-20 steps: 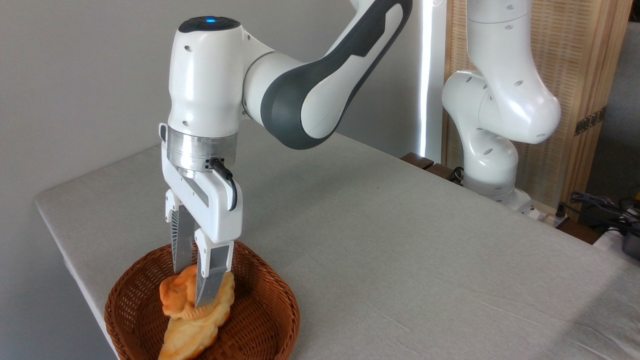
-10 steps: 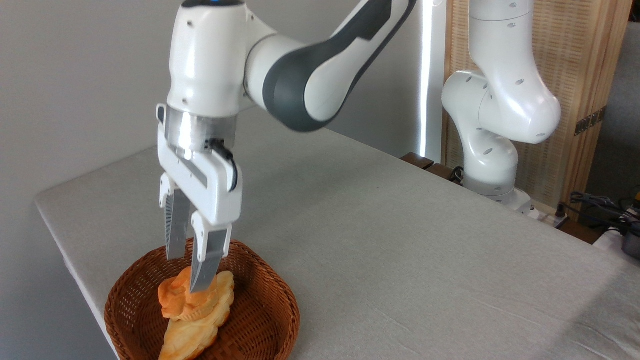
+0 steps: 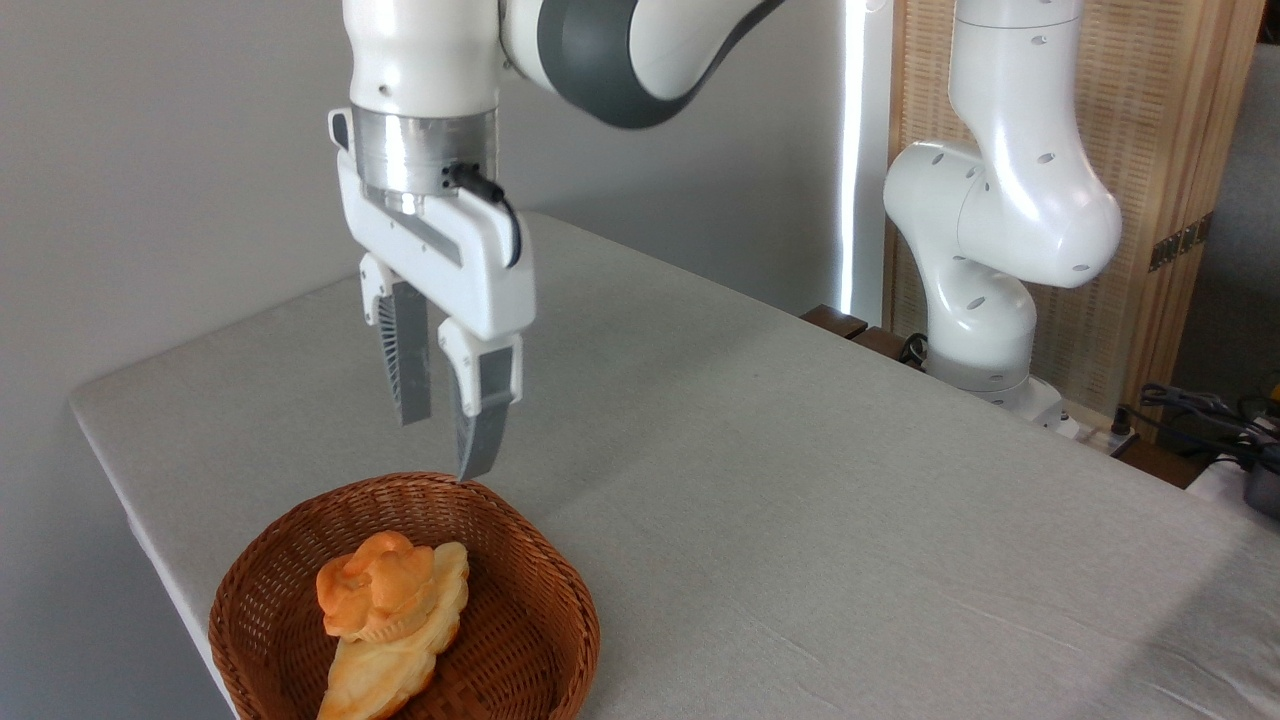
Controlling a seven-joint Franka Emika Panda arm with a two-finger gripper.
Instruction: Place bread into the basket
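Observation:
The bread [image 3: 375,595], a small orange-brown bun with a lumpy knotted top, lies in the round brown wicker basket [image 3: 540,620] at the table's near left corner. It rests on top of a longer, paler braided loaf [image 3: 385,670]. My gripper [image 3: 440,445] hangs well above the basket's far rim, clear of the bun. Its two fingers point down with a gap between them and nothing held, so it is open.
The grey cloth-covered table [image 3: 800,520] stretches to the right and back. Its left edge runs close beside the basket. The arm's white base [image 3: 985,310] stands at the far right edge, with cables [image 3: 1200,410] and a wooden screen behind it.
My gripper has let go of the bun and risen straight up out of the basket, drifting slightly right. The bun stays on the loaf.

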